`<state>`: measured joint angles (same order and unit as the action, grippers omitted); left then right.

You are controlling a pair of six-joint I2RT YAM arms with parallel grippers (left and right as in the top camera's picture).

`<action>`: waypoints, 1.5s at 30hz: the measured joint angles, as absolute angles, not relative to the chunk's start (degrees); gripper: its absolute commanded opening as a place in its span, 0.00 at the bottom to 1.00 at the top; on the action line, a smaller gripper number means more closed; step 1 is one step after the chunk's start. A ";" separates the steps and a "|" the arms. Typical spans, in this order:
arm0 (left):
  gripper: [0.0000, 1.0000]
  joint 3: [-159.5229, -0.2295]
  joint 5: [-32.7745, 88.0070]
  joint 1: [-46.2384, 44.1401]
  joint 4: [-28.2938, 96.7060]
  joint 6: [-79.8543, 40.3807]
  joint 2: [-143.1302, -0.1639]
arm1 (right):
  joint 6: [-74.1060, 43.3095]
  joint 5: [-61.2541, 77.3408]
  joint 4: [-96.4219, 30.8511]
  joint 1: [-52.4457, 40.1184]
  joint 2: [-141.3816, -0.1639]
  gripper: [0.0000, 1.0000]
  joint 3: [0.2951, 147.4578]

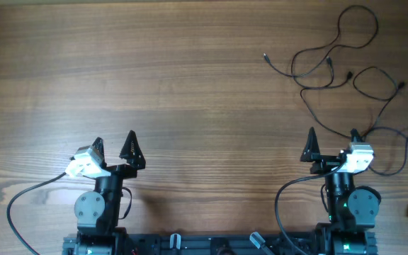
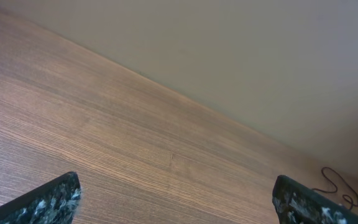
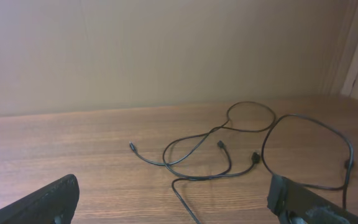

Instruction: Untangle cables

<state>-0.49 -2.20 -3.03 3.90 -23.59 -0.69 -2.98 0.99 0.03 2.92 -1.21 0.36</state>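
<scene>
While the left gripper and right gripper stand spread (both empty), the thin black looped cables risk tightening into knots if one strand is yanked.

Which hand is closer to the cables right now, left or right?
Right. The right hand sits open just short of the cables, with one strand running past its outer finger. The left hand is open far across the table.
</scene>
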 measured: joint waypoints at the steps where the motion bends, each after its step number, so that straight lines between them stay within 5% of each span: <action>1: 1.00 -0.47 -2.20 -3.03 3.90 -23.62 -0.69 | -2.17 0.99 0.03 2.90 -1.21 1.00 0.36; 34: 1.00 -0.49 -2.35 -3.03 3.90 -23.57 -0.69 | -1.15 0.99 0.03 2.87 -1.21 1.00 0.36; 45: 1.00 -0.49 -3.07 -3.66 3.88 -5.96 -0.69 | -1.15 0.99 0.03 2.87 -1.21 1.00 0.36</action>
